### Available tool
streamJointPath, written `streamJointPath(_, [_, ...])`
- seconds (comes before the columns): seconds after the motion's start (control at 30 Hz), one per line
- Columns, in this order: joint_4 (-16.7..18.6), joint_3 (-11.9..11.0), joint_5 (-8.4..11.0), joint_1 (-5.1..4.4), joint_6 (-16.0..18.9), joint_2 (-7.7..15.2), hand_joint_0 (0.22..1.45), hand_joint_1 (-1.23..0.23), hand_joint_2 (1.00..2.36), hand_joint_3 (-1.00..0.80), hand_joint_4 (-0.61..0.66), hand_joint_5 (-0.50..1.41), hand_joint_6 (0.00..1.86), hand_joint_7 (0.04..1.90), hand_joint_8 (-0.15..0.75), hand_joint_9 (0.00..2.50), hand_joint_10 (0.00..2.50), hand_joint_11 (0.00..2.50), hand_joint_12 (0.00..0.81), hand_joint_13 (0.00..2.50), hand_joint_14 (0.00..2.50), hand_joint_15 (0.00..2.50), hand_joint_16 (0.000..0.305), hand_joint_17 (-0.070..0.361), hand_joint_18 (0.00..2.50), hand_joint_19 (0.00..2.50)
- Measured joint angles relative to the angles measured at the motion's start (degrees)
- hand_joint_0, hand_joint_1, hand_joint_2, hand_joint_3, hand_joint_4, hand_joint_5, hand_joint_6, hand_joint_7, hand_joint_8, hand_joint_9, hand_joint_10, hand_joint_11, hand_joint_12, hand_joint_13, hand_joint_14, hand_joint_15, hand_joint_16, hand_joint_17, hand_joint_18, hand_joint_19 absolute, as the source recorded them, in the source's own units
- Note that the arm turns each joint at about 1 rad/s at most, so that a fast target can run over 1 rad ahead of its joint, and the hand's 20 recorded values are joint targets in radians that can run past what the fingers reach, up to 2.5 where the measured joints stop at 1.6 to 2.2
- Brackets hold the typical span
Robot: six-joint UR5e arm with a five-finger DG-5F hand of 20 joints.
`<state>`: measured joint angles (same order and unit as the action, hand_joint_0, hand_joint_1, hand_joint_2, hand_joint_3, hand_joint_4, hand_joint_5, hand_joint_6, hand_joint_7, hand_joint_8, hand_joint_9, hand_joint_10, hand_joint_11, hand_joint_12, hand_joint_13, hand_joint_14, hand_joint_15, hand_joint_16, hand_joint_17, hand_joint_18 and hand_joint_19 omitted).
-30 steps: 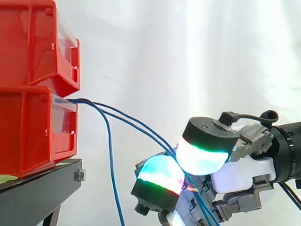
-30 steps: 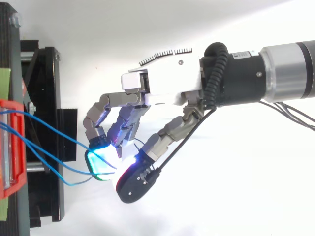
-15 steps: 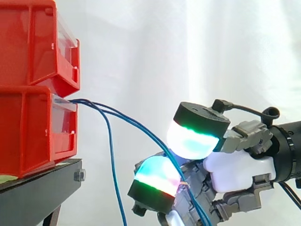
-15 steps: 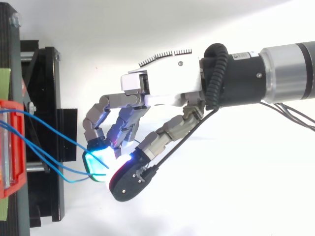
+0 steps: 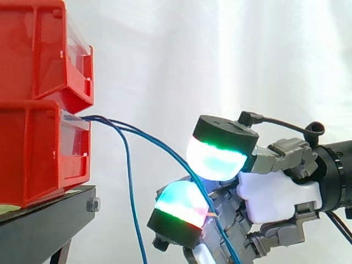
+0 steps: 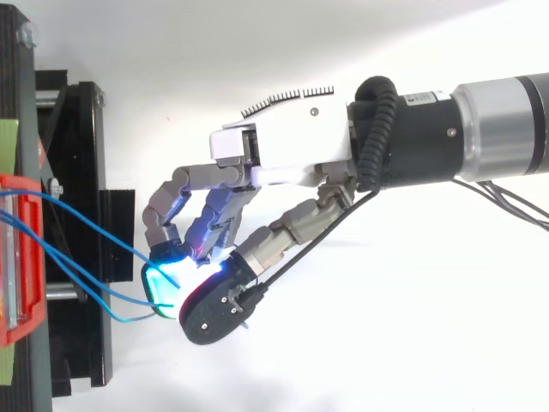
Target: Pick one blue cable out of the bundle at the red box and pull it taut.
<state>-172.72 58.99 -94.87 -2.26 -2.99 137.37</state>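
Observation:
Several thin blue cables [image 5: 144, 136] leave the front of the lower red bin [image 5: 33, 154] and sag to the right. Two of them run down between the glowing pads of my hand [image 5: 275, 192], while a third [image 5: 131, 203] hangs straight down, apart from the hand. From above, the cables [image 6: 86, 232] cross from the red bin [image 6: 13, 257] to my hand [image 6: 283, 150]. Its fingers are curled, and the thumb pad [image 6: 210, 305] is near a cyan-green finger pad [image 6: 163, 279] with blue cable between them. The cables hang slack.
A second red bin [image 5: 38, 49] is stacked on the lower one. Both rest on a black stand [image 5: 44, 225] with a bolt at its corner, seen from above as the black frame [image 6: 86, 172]. A white curtain hangs behind.
The thumb has swung left and up. The arm and the bins have stayed in place.

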Motion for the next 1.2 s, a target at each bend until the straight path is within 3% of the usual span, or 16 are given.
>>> streamJointPath(0.33, [-0.1, 0.0, -0.01, 0.04, 0.0, 0.0, 0.6, -0.79, 1.02, -0.24, 0.14, -0.17, 0.83, 1.07, 0.343, 0.83, 0.02, 0.7, 0.406, 0.7, 0.01, 0.33, 0.053, 0.119, 0.75, 0.46])
streamJointPath(1.0, [-0.1, -0.1, -0.14, 0.16, 0.0, 0.0, 0.68, -0.9, 1.01, -0.39, 0.13, -0.19, 0.86, 1.01, 0.328, 0.79, 0.02, 0.7, 0.399, 0.69, 0.01, 0.31, 0.052, 0.117, 0.75, 0.42])
streamJointPath(1.07, [0.0, -0.3, -0.14, 0.21, 0.0, 0.0, 0.64, -0.86, 1.0, -0.5, 0.15, -0.18, 0.85, 1.01, 0.327, 0.8, 0.02, 0.7, 0.398, 0.69, 0.01, 0.31, 0.052, 0.116, 0.74, 0.44])
streamJointPath(1.2, [-0.1, -0.5, -0.14, 0.27, 0.0, 0.0, 0.53, -0.78, 1.0, -0.5, 0.17, -0.16, 0.84, 1.02, 0.348, 0.82, 0.02, 0.69, 0.411, 0.7, 0.01, 0.32, 0.055, 0.124, 0.76, 0.45])
